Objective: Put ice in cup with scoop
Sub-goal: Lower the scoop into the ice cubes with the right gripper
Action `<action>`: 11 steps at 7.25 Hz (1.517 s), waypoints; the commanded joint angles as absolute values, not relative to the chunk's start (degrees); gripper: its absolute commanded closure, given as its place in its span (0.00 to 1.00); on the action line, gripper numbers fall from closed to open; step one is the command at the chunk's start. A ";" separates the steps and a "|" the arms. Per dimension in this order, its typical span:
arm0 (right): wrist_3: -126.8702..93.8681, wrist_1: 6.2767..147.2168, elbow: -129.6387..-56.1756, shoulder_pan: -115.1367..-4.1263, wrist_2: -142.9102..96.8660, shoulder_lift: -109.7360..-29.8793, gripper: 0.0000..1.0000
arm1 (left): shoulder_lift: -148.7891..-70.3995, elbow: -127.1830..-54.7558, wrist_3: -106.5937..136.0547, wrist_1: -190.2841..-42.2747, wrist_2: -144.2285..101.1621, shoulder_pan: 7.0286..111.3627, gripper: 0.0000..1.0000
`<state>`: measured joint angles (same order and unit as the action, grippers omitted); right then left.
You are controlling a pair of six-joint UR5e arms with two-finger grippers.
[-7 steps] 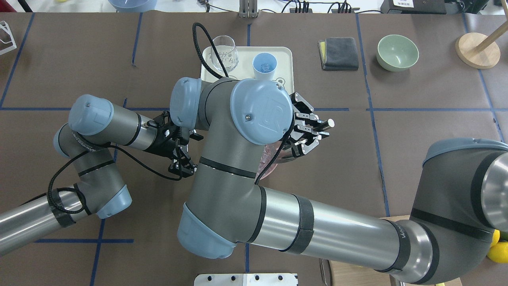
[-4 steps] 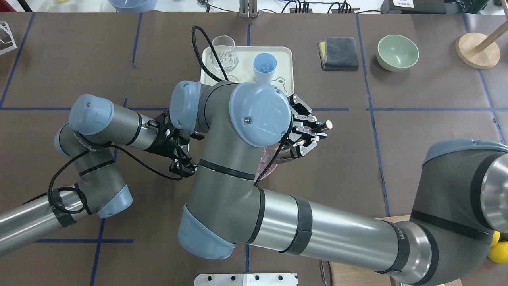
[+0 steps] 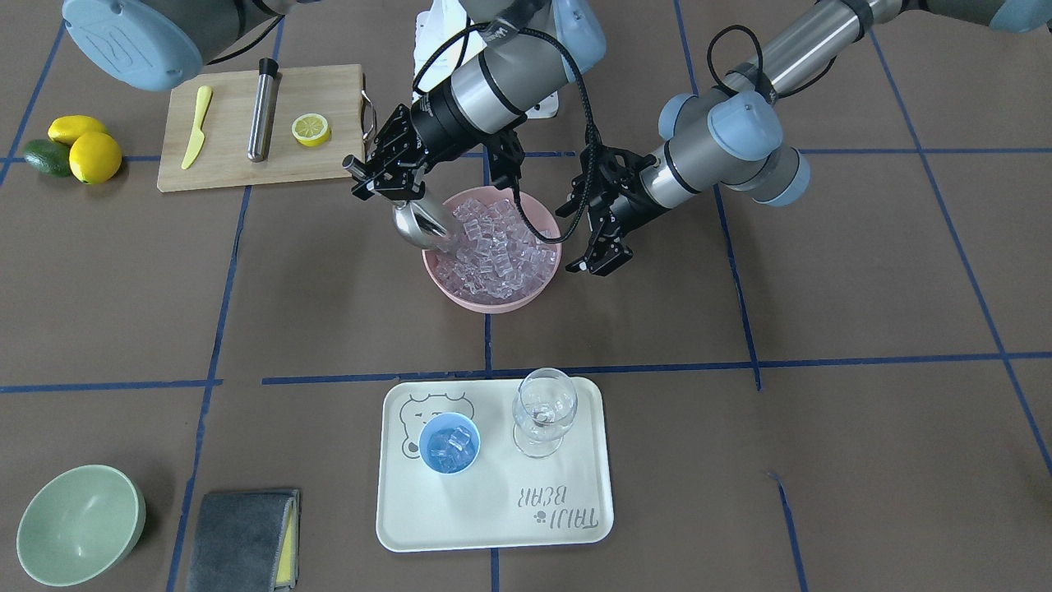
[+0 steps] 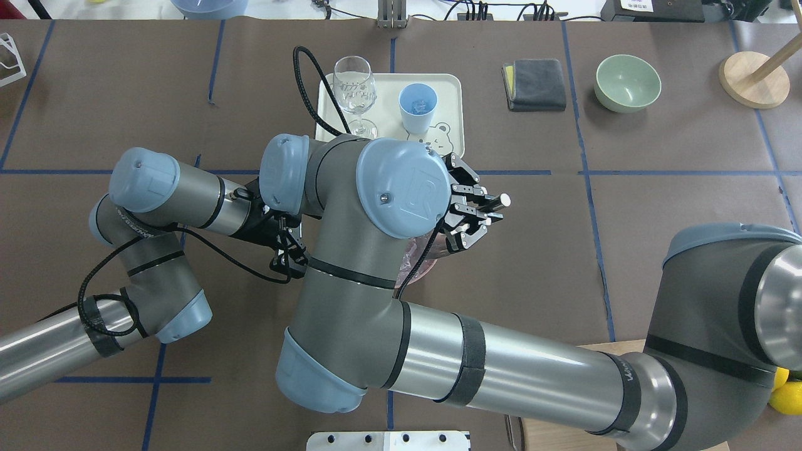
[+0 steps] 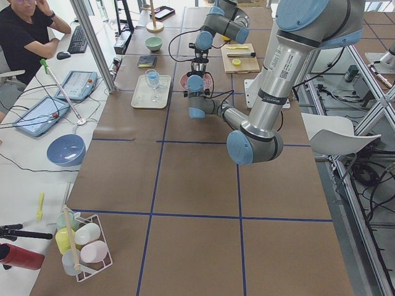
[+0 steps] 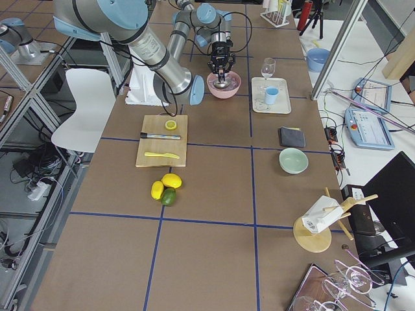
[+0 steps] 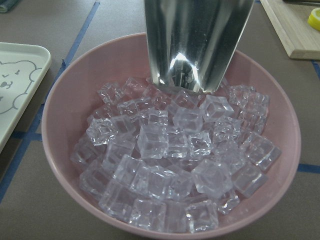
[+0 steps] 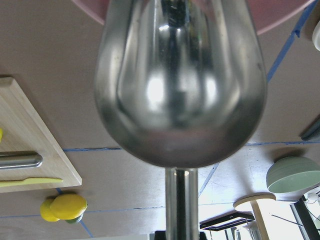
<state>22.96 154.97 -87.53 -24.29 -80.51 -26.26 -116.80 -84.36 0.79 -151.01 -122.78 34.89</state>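
While the right pincer (image 3: pixel 385 179) is clamping shut on the thin rod handle of the scoop (image 3: pixel 417 226), the steel trough is angling down just below its fingers and nosing into the nearest edge of the ice (image 3: pixel 493 242). The cubes are heaping up in the pink bowl (image 3: pixel 485 302) below and to one side of that pincer. From the left wrist view the trough is looking empty, so this load is probably only starting. Across the bowl, the left pincer (image 3: pixel 602 261) is hanging just beside the rim, spread wide and gripping nothing. Well beyond the bowl, far from both pincers, the cup (image 3: pixel 425 434) is standing on the tray (image 3: pixel 493 510) next to a wine glass (image 3: pixel 543 411). A few cubes (image 3: pixel 450 446) are already sitting inside it. Part of the filling is therefore looking done. Digging in, lifting out, carrying across and tipping into the cup are waiting.
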 commanded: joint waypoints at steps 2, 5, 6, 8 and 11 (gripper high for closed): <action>22.94 154.16 -87.54 -23.73 -80.59 -26.54 1.00 | -119.00 -83.06 0.97 -151.00 -121.21 34.63 0.00; 22.85 151.01 -87.54 -23.55 -80.94 -27.33 1.00 | -119.00 -82.97 0.97 -151.00 -121.20 34.19 0.00; 22.85 149.95 -87.54 -23.47 -81.12 -27.25 1.00 | -119.00 -83.06 0.97 -151.00 -121.20 34.19 0.00; 22.94 147.24 -89.29 -23.55 -81.21 -28.47 1.00 | -119.00 -83.06 0.88 -151.00 -121.20 34.19 0.00; 23.03 142.93 -104.11 -23.55 -81.38 -39.69 1.00 | -119.00 -83.06 0.79 -151.00 -121.20 34.19 0.00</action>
<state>23.00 145.13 -98.63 -23.55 -81.25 -35.25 -119.01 -83.06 0.87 -151.00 -121.20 34.19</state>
